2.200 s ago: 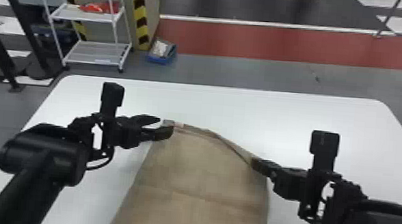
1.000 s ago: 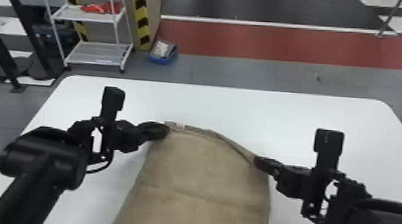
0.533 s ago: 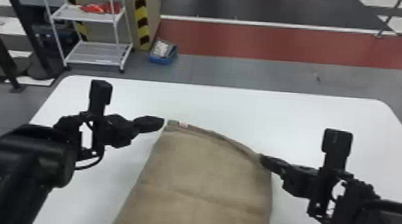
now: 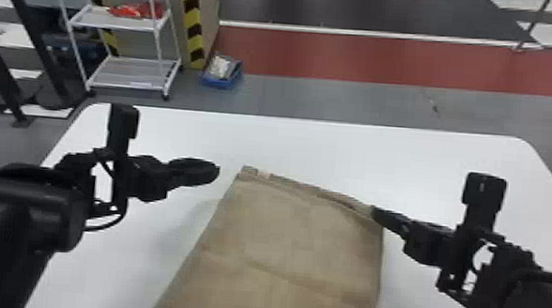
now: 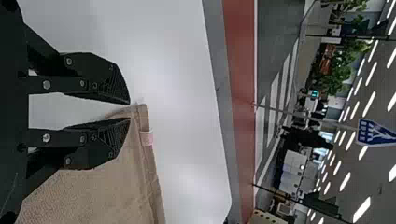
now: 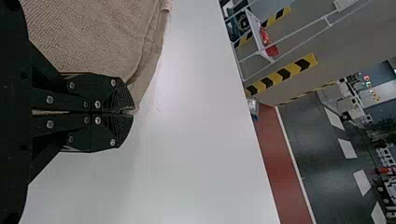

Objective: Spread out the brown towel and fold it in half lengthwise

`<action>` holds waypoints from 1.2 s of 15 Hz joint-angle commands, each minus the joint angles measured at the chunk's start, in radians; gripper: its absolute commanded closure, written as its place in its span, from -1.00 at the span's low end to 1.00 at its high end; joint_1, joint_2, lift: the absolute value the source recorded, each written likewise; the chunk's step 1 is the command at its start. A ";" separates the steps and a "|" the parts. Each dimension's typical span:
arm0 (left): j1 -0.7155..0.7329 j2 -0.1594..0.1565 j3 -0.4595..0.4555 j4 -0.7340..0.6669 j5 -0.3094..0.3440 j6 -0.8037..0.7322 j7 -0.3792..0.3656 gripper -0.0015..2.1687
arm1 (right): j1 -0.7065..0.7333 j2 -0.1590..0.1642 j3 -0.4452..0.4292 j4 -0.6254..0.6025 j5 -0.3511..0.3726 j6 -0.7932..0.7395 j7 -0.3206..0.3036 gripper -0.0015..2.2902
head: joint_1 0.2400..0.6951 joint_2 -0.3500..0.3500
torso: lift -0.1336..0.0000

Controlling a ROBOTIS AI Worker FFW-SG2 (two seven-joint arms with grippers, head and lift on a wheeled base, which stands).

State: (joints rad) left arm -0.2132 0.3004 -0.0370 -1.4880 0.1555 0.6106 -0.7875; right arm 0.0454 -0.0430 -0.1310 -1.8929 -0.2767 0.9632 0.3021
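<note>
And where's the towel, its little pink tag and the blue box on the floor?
Towel (image 4: 295,261): head view, middle of its visible cloth.
Tag (image 5: 146,138): left wrist view, middle of its face.
Blue box (image 4: 220,83): head view, its near side.

Brown towel (image 4: 304,261): cloth, matt, rough nap, fine pebbly surf. close up; hem stitched. Small pale tag (image 5: 146,138) on it, smoother, prob. fabric. Table (image 4: 336,151): white, smooth, faint sheen w/ soft reflections. L gripper (image 4: 214,172) & R gripper (image 4: 375,211): matt blk, metal or plastic n/k; bright metal screw heads (image 5: 46,84), fingertips finely ridged. L arm housing (image 4: 21,202): blk, smooth, slight sheen. Cart (image 4: 173,68) behind: wht frame, looks like painted metal; red stuff (image 4: 133,10) on it crinkly, approx. plastic. Blue bin (image 4: 221,83): plastic-looking. Grey floor (image 4: 317,98): smooth; dark floor (image 4: 301,2) beyond glossier, w/ reflections
</note>
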 commanded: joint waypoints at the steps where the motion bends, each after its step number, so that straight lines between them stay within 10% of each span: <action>1: -0.003 -0.018 -0.061 0.012 -0.021 -0.001 0.019 -0.69 | 0.001 0.002 0.010 0.000 0.001 -0.001 0.000 0.00 | 1.00 0.03 | -0.84; 18: -0.143 -0.084 -0.153 0.245 -0.088 -0.090 0.145 -0.37 | 0.033 0.002 0.010 -0.023 -0.001 0.003 0.002 0.00 | 1.00 -0.10 | -0.84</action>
State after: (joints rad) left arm -0.3551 0.2153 -0.1909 -1.2453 0.0744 0.5196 -0.6422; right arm 0.0773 -0.0414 -0.1187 -1.9145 -0.2760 0.9644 0.3034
